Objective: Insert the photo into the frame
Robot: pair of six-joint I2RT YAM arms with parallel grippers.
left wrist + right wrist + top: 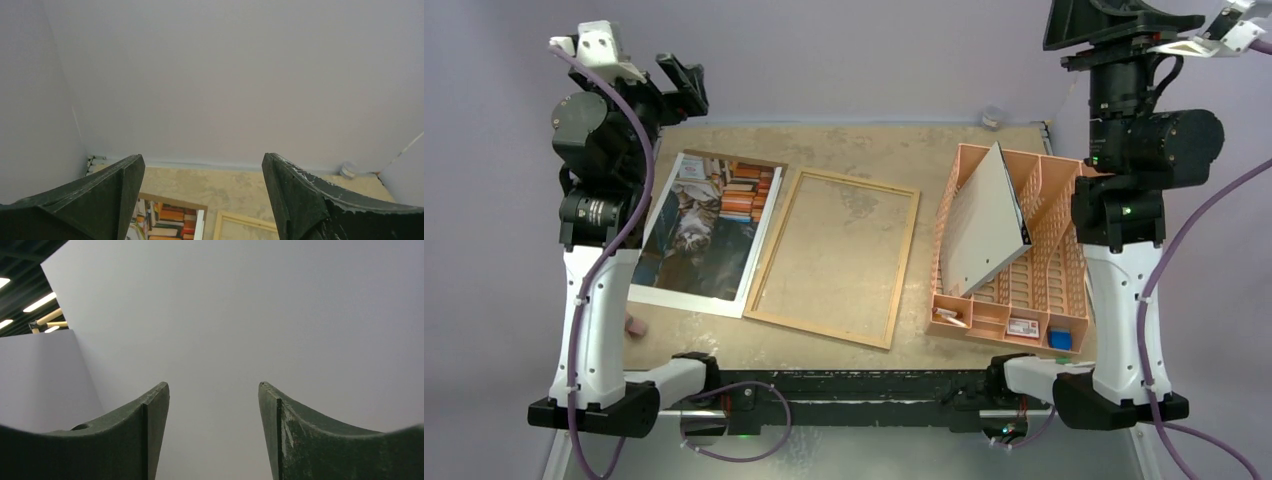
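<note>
The photo, a tabby cat among orange and blue books, lies flat on the table's left part, with a white border along its right and near sides. Right beside it lies the frame, a thin light-wood rectangle with bare table showing through it. My left gripper hangs raised above the photo's far end, open and empty. In the left wrist view the photo's far corner and a frame corner show low between the open left gripper. My right gripper is open, facing only the plain wall.
An orange file rack stands at the right with a grey-white board leaning in it and small items in its near compartments. A small pink object lies near the left arm. A small white container sits at the back edge.
</note>
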